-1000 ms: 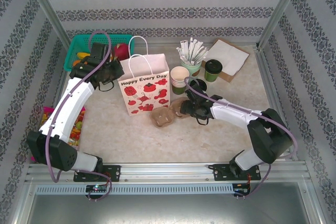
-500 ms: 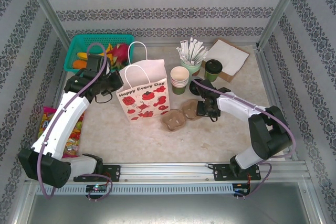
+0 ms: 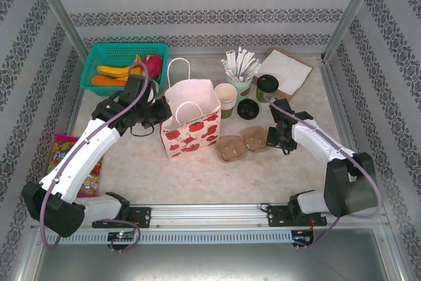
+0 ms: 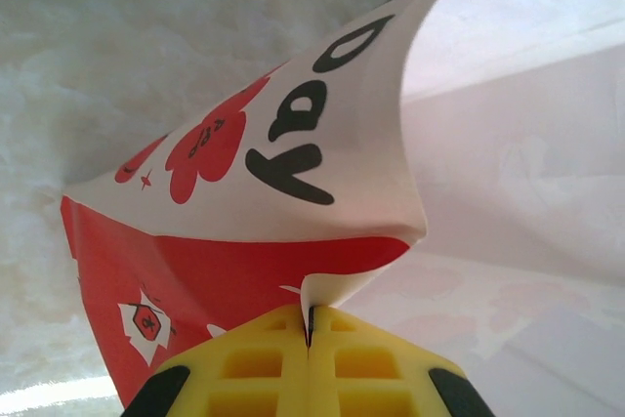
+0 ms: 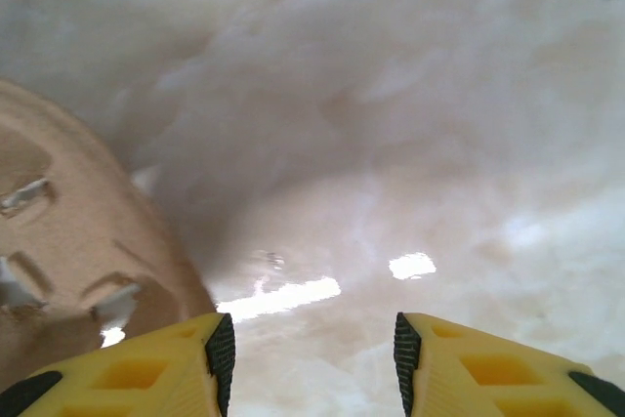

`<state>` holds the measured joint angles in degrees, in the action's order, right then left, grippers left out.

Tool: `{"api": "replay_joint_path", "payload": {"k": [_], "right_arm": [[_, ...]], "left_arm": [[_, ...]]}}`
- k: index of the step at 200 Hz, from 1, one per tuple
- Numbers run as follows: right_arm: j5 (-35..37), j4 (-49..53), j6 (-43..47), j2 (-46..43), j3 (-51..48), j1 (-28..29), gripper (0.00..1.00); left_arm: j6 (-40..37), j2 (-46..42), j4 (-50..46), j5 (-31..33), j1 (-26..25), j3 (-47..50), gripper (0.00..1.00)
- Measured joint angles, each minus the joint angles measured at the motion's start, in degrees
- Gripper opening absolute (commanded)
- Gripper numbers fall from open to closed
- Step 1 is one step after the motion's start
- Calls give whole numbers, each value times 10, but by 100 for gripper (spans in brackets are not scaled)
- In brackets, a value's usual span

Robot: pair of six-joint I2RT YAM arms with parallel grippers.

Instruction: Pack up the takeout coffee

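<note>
The takeout coffee [image 3: 267,87], a small green cup with a black lid, stands at the back right by the napkins. A white paper bag with red prints [image 3: 191,120] leans in mid-table. My left gripper [image 3: 162,113] is shut on its left rim; in the left wrist view the yellow fingers [image 4: 264,368] pinch the bag's paper edge [image 4: 327,290]. My right gripper [image 3: 273,138] is open just right of a brown cardboard cup carrier [image 3: 240,144]. In the right wrist view the gripper [image 5: 308,344] has only bare table between its fingers, with the carrier [image 5: 59,241] at the left.
A stack of lidless cups [image 3: 225,99] and a loose black lid [image 3: 248,108] sit behind the carrier. A green cup of wrapped sticks [image 3: 240,74] and napkins on a brown board [image 3: 284,72] stand at the back. A green basket [image 3: 102,54] is back left; a snack packet [image 3: 66,153] lies left.
The left arm has swung right, carrying the bag right and tipping it. The right arm has drawn back to the right, and the cup carrier has slid right with it.
</note>
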<state>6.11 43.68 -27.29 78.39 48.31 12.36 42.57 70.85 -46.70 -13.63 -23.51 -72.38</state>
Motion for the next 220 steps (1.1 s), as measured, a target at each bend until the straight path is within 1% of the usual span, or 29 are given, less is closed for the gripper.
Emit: {"api": "replay_joint_path", "payload": {"k": [28, 43, 58, 72, 88, 103, 132, 156, 211, 220], "right_arm": [[0, 11, 9, -23, 0, -10, 53], [-6, 15, 12, -35, 0, -10, 56], [-12, 22, 17, -45, 7, -3, 61], [-19, 27, 21, -54, 21, 9, 67], [-31, 26, 25, -62, 40, 27, 76], [-43, 17, 37, -71, 51, 44, 80], [-56, -3, 61, -80, 56, 75, 83], [-62, -16, 75, -80, 57, 89, 88], [-93, -30, 104, -76, 57, 104, 92], [-105, -30, 103, -71, 57, 104, 95]], "left_arm": [[10, -12, -12, -3, -8, 2, 0], [13, -28, -23, -2, -9, 3, 0], [15, -47, -39, 0, -9, 3, 5], [15, -63, -52, 2, -9, 5, 6], [16, -75, -61, 3, -9, 12, 6], [17, -83, -62, -3, -9, 27, 6], [12, -92, -63, -7, -9, 38, 6], [-5, -106, -63, -5, -9, 42, 0], [-33, -124, -33, 25, -19, 56, 0], [-35, -131, -21, 32, -24, 63, 0]]}}
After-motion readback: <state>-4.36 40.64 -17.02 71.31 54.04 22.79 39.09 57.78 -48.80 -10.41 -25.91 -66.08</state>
